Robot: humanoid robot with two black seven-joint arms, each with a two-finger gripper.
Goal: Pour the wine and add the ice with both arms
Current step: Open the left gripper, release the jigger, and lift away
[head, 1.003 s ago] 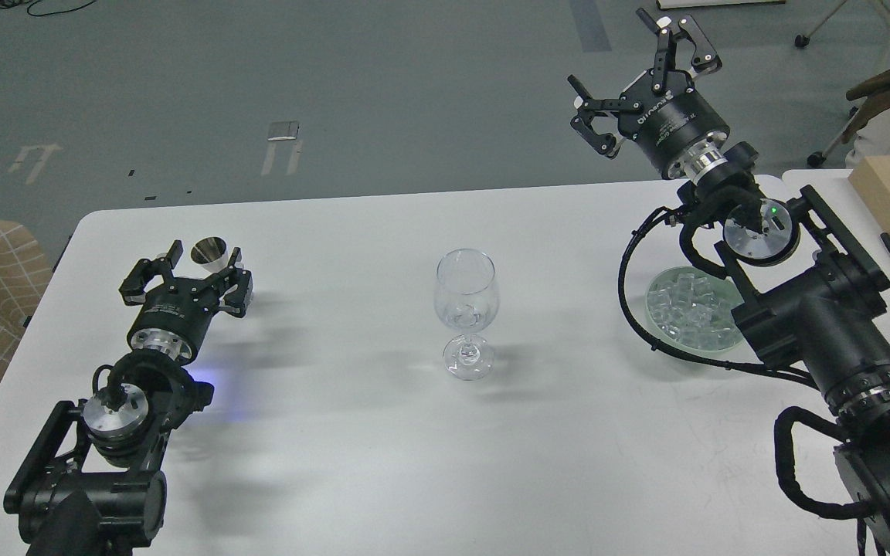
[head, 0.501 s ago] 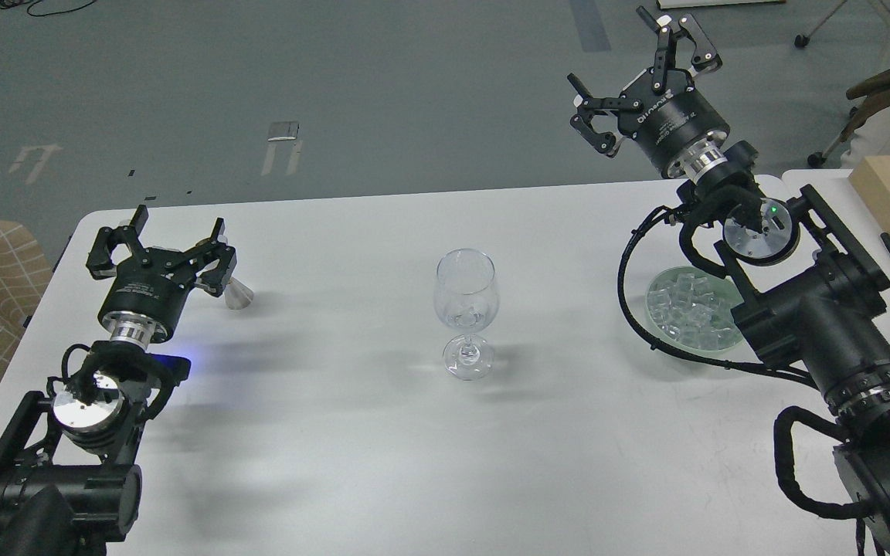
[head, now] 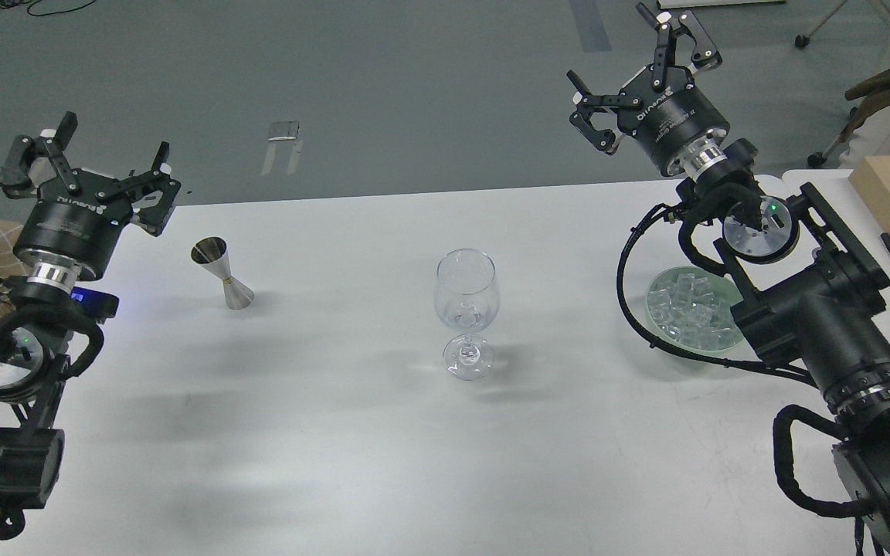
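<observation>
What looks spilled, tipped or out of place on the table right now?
Nothing stands out. The jigger and wine glass both stand upright, the ice sits inside its dish, and no puddle shows on the table. Both the left gripper and the right gripper are open and empty.

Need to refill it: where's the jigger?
Head view, table's left: the jigger stands upright, alone, between left gripper and wine glass.

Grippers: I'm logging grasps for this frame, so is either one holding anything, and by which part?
Nothing is held. The left gripper and right gripper are both open in the air; the jigger stands alone.
</observation>
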